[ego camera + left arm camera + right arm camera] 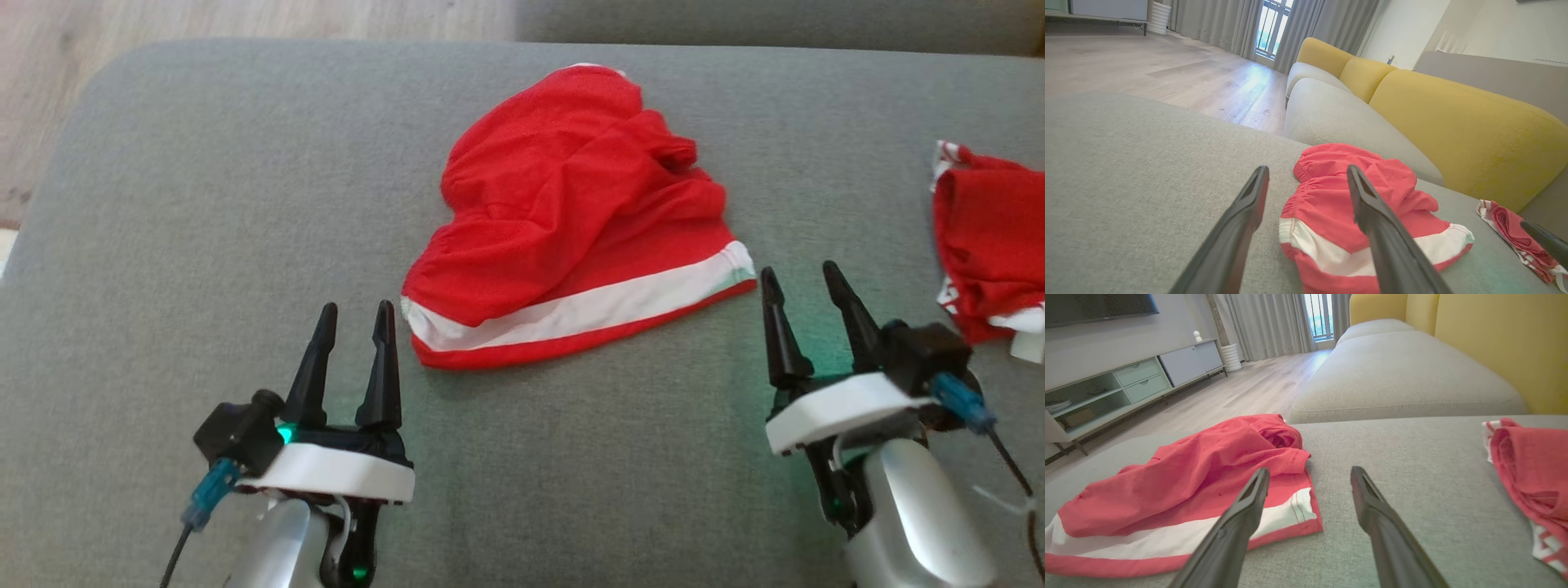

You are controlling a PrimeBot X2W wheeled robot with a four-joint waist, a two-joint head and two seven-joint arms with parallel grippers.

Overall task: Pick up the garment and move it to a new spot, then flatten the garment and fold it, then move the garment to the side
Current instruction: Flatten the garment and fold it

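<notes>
1. Both grippers are empty with fingers apart. The left gripper (356, 309) is just off the garment's (571, 220) near-left corner, and the right gripper (800, 271) is just off its near-right corner.
2. The garment lies crumpled mid-cushion (204, 204), white band toward me.
3. Risk: the cloth is bunched in layers, so a shallow pinch could lift only the top one and worsen the heap.
4. Risk: a second garment (992, 245) lies near my right gripper, and a wide swing could snag it.
5. The head view gives me both grippers' spacing. The left wrist view adds the gathered left edge and the yellow backrest (1453, 122). The right wrist view shows the fold overlapping the band.
</notes>
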